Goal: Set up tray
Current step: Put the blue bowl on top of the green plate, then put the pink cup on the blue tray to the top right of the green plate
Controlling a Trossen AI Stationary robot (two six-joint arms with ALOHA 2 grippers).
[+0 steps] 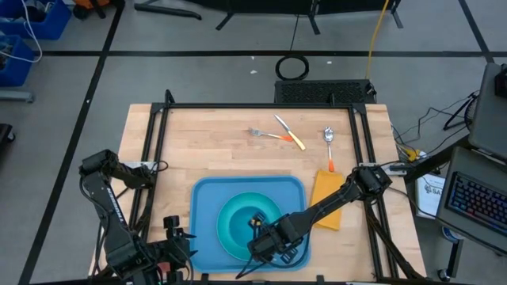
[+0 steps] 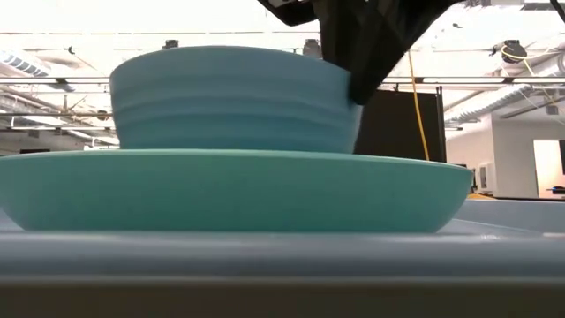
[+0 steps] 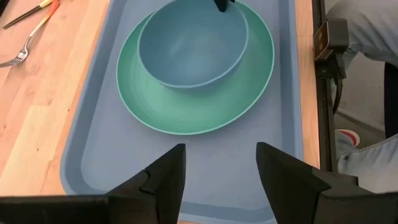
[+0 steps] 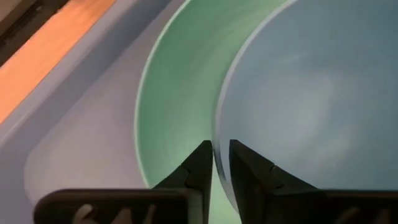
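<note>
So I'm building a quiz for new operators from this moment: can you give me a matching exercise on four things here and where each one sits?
Things:
1. bowl
2. plate
3. napkin
4. spoon

Places:
A. on the bare wood at the far side of the table
B. directly on the tray
C. on the plate
D. on the wood beside the tray, under the right arm

Pairs: 1-C, 2-B, 3-D, 4-A
</note>
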